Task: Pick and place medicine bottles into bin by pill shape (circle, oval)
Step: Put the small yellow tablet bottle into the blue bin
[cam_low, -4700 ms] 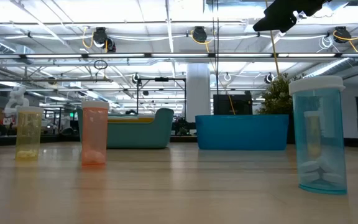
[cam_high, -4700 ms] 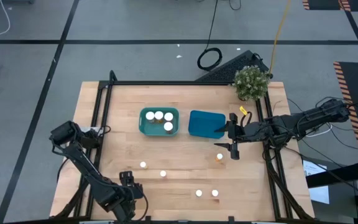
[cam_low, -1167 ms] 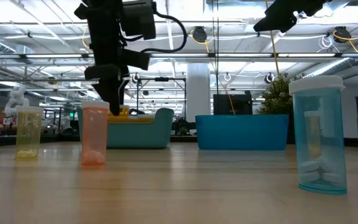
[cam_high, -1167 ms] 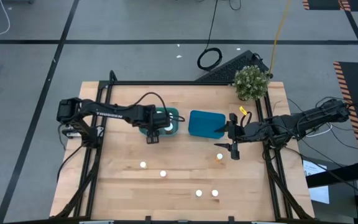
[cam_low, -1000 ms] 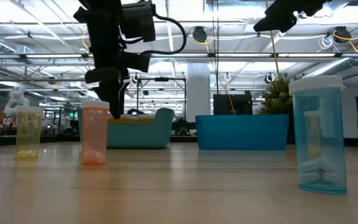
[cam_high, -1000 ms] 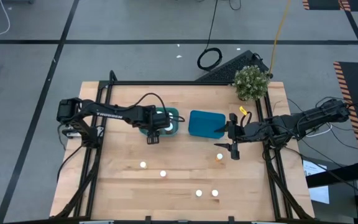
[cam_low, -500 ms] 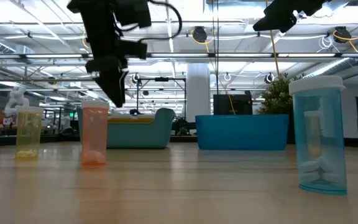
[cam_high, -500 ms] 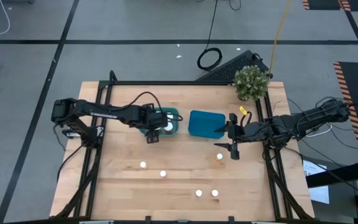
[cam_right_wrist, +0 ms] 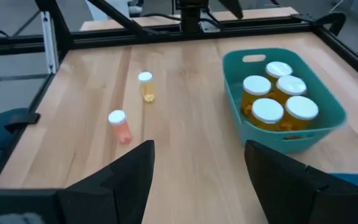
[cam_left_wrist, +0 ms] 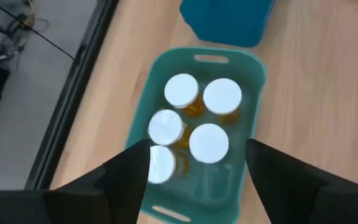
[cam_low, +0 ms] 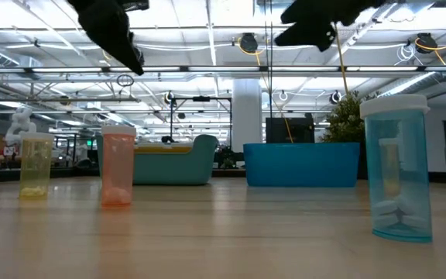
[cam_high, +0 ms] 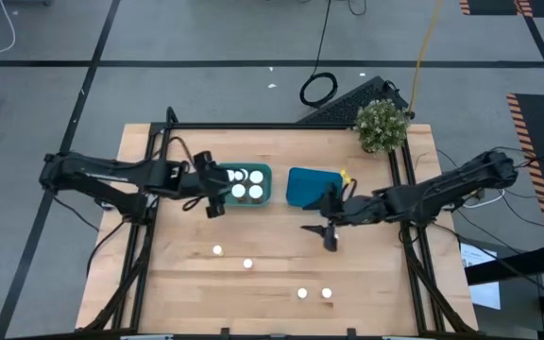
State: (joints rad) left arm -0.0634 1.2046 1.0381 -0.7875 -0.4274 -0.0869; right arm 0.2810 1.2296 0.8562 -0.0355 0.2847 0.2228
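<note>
Both grippers empty: left gripper (cam_high: 214, 194) beside teal bin (cam_high: 263, 172); right gripper (cam_high: 329, 229) should descend squarely over a bottle (cam_high: 302, 293).

Counter (cam_high: 281, 264): light wood planks, black metal frame along edges.
Potted plant (cam_high: 382, 125): small, green, bushy; far right corner of counter.
Black mat (cam_high: 352, 102): flat, dark, on floor just beyond counter's far edge, beside plant.
Cable coil (cam_high: 317, 90): black loop on floor, left of mat; lead runs far.
Yellow cable (cam_high: 427, 38): hanging from ceiling near plant area.
Floor (cam_high: 206, 38): grey, dark lines crossing.
Ceiling lights (cam_low: 207, 46): long strips, room behind counter.
</note>
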